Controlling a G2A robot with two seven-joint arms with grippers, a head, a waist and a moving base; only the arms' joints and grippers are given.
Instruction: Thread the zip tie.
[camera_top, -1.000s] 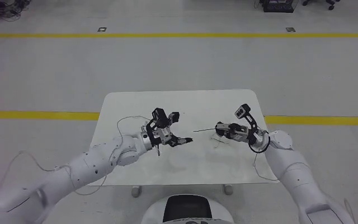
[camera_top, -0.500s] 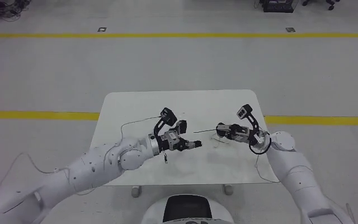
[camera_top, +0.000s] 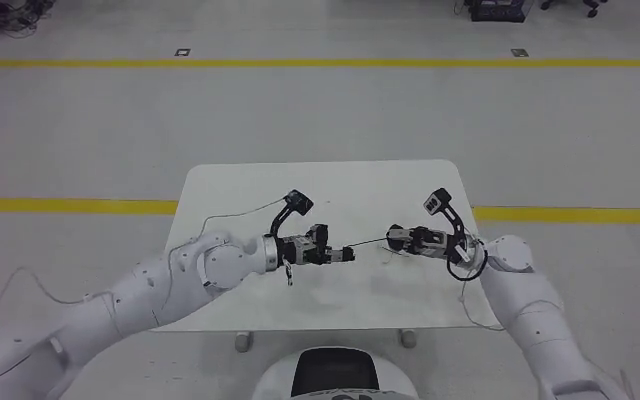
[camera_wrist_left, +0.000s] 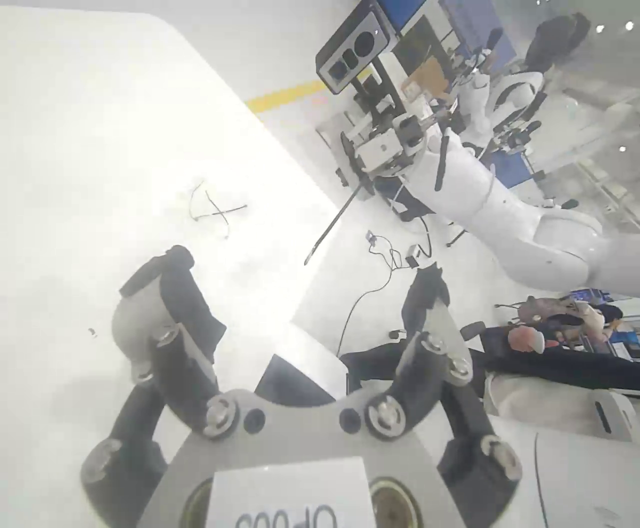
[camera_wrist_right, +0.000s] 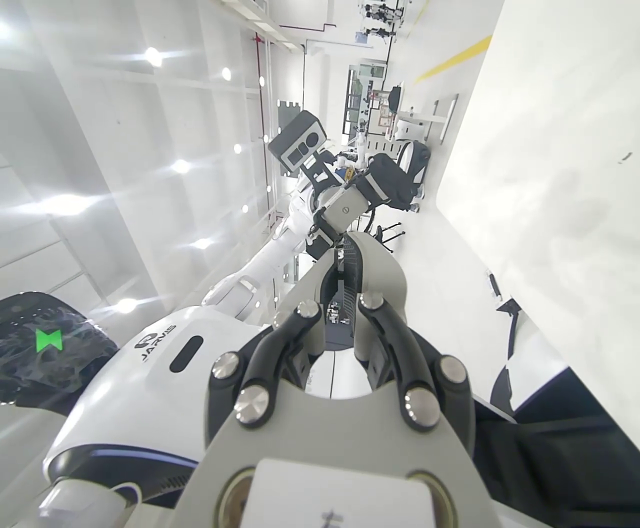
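Your right gripper (camera_wrist_left: 364, 180) is pinching the zip tie (camera_wrist_left: 331, 226). Your left gripper (camera_wrist_left: 302, 265) is hanging wide open facing it, with the tip seemingly just short of its fingers (camera_wrist_left: 175, 260).

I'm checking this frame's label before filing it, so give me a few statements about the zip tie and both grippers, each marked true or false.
1. The right gripper holds the zip tie by one end. True.
2. The left gripper has its fingers clamped on the zip tie. False: its fingers are spread open and the tie's free end is apart from them.
3. A few thin loose pieces lie on the table. True.
4. The zip tie points away from the left gripper. False: its free end points toward the left gripper.
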